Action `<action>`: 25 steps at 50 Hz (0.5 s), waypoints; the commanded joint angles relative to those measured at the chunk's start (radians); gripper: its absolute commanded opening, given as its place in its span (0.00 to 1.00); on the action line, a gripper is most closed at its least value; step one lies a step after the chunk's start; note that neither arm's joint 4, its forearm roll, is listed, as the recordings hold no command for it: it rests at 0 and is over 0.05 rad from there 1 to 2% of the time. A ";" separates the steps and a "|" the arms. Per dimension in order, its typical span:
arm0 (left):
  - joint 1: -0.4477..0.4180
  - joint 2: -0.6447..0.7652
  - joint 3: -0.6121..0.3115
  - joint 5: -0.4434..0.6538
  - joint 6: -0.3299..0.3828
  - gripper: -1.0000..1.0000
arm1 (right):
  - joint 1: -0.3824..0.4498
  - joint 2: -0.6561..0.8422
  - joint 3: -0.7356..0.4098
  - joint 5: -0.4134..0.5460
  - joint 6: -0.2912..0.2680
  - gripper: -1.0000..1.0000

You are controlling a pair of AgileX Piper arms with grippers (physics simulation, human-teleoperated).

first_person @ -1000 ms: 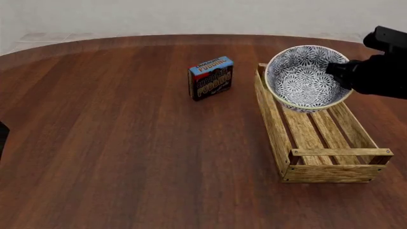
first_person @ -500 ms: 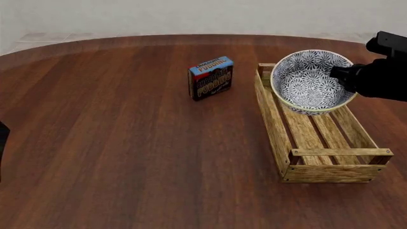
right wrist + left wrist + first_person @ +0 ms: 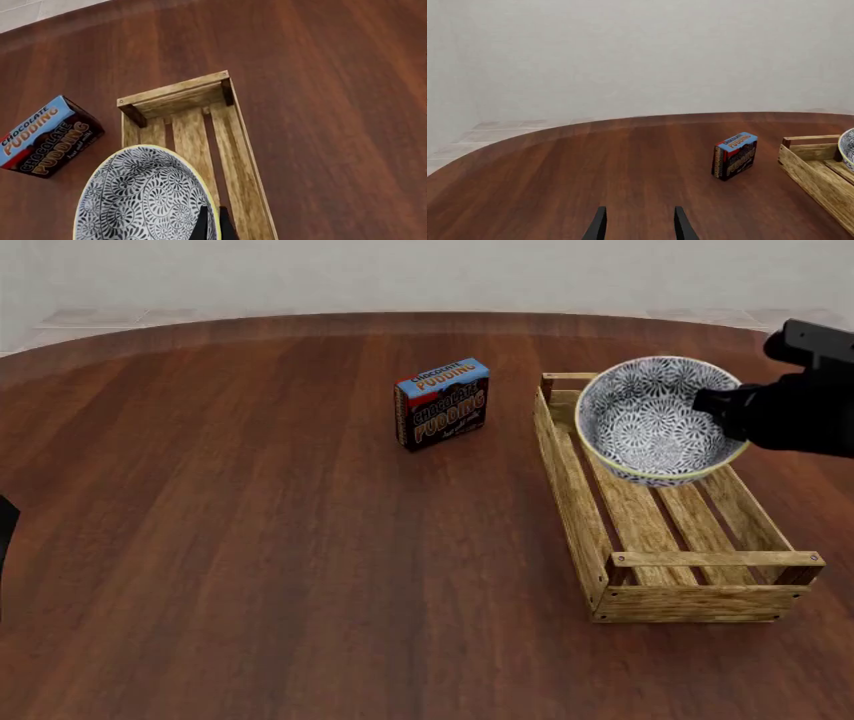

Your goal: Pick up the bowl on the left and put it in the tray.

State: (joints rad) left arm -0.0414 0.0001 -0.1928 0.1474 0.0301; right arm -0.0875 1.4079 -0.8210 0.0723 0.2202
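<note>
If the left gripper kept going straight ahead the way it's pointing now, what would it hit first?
Probably nothing but bare table. The left gripper, open and empty, points across open wood. The pudding box and tray sit off to one side, though depth is hard to judge.

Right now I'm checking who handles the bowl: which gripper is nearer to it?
Right. The right gripper is clamped on the bowl rim above the tray; the left gripper sits far across the table, open.
</note>
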 commanded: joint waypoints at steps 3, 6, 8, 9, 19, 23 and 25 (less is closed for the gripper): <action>0.005 0.000 0.006 -0.003 0.004 1.00 | -0.015 0.037 -0.004 -0.028 0.000 0.00; 0.006 0.000 0.002 0.001 0.005 1.00 | -0.015 0.044 -0.002 -0.033 -0.002 0.00; 0.007 0.000 0.000 0.001 0.005 1.00 | -0.014 0.047 0.001 -0.036 -0.005 0.00; 0.007 0.000 0.000 0.001 0.003 1.00 | -0.009 0.047 0.004 -0.038 -0.004 0.00; 0.007 0.000 0.000 0.003 0.005 1.00 | -0.024 0.066 -0.008 -0.041 -0.008 0.00; 0.007 0.000 0.000 0.003 0.006 1.00 | -0.023 0.077 -0.004 -0.053 -0.007 0.00; 0.007 0.000 -0.003 0.005 0.006 1.00 | -0.023 0.082 -0.001 -0.059 -0.008 0.00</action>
State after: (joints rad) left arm -0.0354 0.0001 -0.1933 0.1498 0.0346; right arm -0.1064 1.4717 -0.8203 0.0320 0.2096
